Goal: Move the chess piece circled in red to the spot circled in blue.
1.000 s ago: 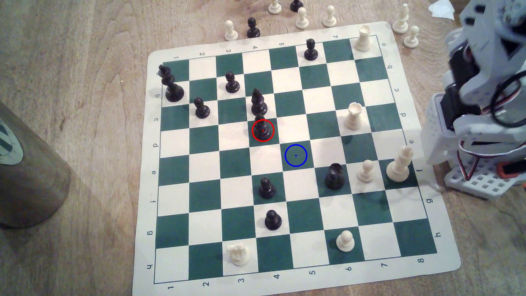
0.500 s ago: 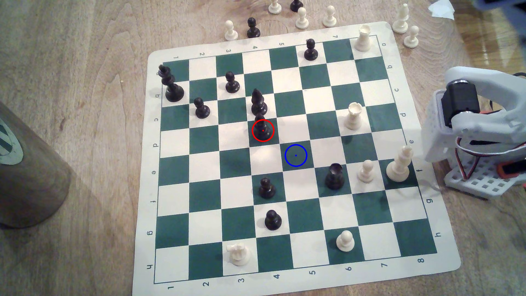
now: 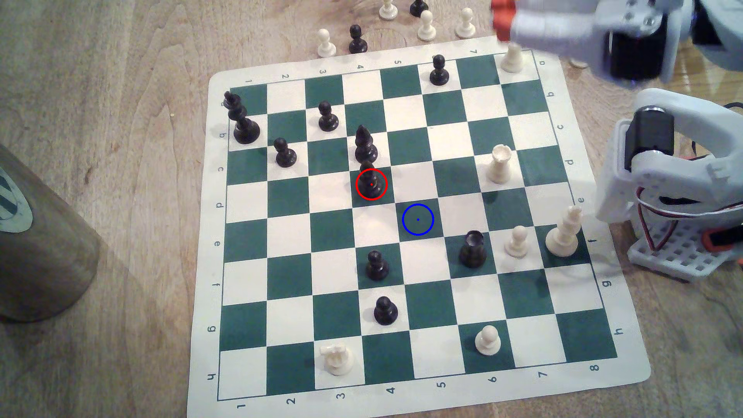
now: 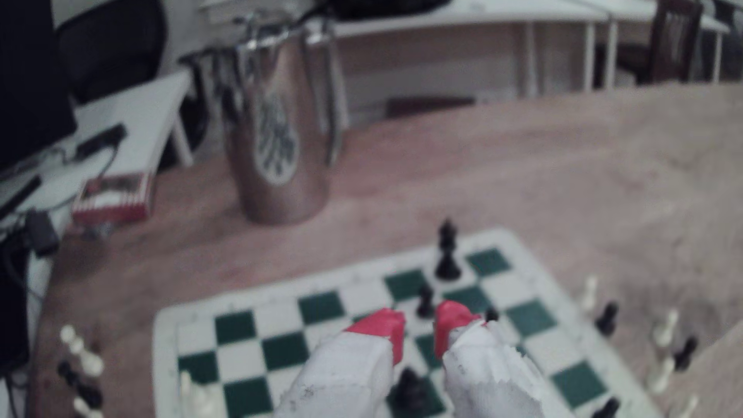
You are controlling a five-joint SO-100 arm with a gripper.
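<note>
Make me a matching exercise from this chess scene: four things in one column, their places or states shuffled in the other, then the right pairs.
1. black bishop
2. blue-ringed square
3. gripper
4. white knight

A. bare dark green square
B. red-tipped, jaws slightly apart, nothing between them
C. inside the red ring
D. white square near the board's bottom edge in the exterior view

Pairs: 1-C, 2-A, 3-B, 4-D

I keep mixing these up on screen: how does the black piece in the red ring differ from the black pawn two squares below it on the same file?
The red-ringed black piece is taller, with a pointed top and ringed body; the black pawn is shorter, with a round head. The ringed piece stands just below another tall black piece, nearly overlapping it in the exterior view; the pawn stands clear of its neighbours. Both are black, upright and on green squares.
</note>
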